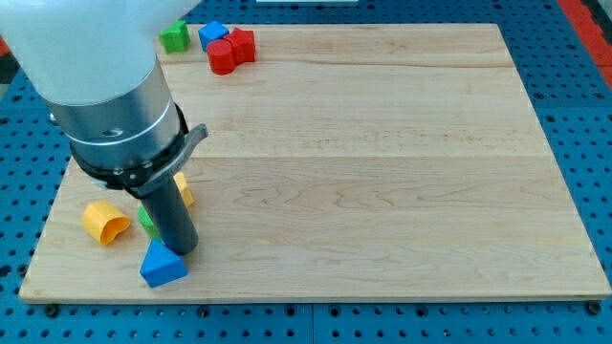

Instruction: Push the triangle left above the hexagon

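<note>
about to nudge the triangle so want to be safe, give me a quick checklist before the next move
1. Blue triangle in view, near the board's bottom edge: ok.
2. My tip next to the triangle, just above and to its right: ok.
3. Tip touching the triangle: cannot tell.
4. Hexagon identified: cannot tell; the yellow block to the left may be it, shape unclear.
5. Green block and second yellow block, half hidden behind the rod, crowd the path: not ok.
</note>
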Action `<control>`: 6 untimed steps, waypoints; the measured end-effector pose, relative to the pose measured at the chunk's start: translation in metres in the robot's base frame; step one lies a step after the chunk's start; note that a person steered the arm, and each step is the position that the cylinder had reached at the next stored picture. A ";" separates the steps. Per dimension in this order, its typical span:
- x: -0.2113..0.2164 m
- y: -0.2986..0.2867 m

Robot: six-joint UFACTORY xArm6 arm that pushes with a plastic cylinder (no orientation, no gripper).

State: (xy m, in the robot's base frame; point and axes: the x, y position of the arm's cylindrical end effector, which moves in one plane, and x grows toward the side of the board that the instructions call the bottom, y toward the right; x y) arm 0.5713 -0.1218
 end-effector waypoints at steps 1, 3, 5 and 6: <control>0.047 0.038; 0.035 -0.035; -0.083 -0.092; -0.115 -0.090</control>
